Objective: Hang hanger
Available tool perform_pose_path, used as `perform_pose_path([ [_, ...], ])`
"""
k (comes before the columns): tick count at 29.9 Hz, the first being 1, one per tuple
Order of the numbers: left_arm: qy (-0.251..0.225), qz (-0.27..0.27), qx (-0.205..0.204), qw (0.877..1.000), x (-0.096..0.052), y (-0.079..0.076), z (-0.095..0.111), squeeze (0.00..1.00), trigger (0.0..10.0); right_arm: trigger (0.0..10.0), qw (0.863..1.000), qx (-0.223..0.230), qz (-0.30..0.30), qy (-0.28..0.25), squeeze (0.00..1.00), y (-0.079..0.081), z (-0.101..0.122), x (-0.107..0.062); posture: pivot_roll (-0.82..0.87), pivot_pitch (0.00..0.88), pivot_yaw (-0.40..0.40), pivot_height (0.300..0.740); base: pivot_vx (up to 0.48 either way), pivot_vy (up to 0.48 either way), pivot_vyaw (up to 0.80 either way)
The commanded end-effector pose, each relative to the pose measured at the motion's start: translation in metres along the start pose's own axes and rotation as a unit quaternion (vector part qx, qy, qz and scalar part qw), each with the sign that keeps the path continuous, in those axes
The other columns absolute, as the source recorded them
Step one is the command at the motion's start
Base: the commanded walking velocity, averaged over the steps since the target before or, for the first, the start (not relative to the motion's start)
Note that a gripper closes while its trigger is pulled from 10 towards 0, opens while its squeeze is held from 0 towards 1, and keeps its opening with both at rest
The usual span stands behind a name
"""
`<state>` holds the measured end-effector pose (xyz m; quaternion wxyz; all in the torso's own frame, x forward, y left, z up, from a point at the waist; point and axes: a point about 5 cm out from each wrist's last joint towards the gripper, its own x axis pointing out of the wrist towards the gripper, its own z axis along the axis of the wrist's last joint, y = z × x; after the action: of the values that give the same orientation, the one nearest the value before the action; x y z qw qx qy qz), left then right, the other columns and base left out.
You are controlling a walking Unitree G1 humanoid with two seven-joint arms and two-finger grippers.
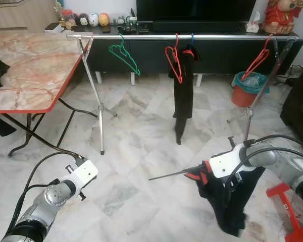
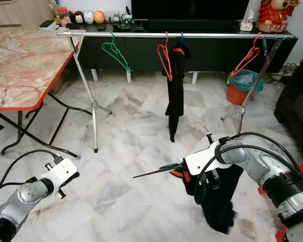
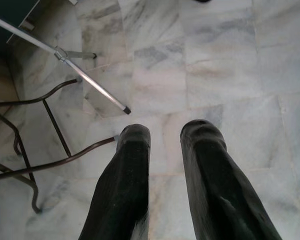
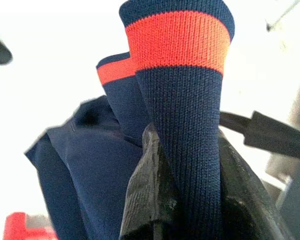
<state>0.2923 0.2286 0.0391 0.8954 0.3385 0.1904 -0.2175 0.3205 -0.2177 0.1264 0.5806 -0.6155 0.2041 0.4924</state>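
Nearest my head camera, the right hand (image 2: 184,177) is clamped on a dark navy garment (image 2: 217,196) with an orange-red band at its collar; in the right wrist view that banded knit (image 4: 177,100) is pinched between the fingers (image 4: 150,200). The cloth hangs limp below the hand, just above the floor. A thin dark rod (image 2: 154,171) projects from the hand toward my left; I cannot tell what it is. The left hand (image 3: 165,145) is empty, its fingers parted over the marble floor (image 1: 141,151). Ahead stands a metal clothes rail (image 1: 182,37), carrying a green hanger (image 1: 123,55), a red hanger (image 1: 174,63) with a black garment (image 1: 183,96) beside it, and another red hanger (image 1: 256,60) at the right end. A marble-topped folding table (image 1: 30,65) stands left.
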Motion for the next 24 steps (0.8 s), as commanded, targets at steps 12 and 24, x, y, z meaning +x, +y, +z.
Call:
perform_pose_path([
  [12, -0.087, -0.009, -0.085, 0.993, -0.001, 0.009, 0.023, 0.00, 10.0, 10.0, 0.971, 0.030, 0.087, -0.220, 0.00, 0.007, 0.045, -0.004, 0.06, 0.000, 0.018, 0.740, 0.000, 0.000, 0.00],
  [24, -0.123, -0.163, -0.093, 0.974, -0.002, -0.012, 0.046, 0.00, 10.0, 10.0, 0.947, 0.027, 0.112, -0.300, 0.00, 0.000, 0.065, -0.008, 0.07, 0.000, 0.011, 0.740, 0.000, 0.000, 0.00],
])
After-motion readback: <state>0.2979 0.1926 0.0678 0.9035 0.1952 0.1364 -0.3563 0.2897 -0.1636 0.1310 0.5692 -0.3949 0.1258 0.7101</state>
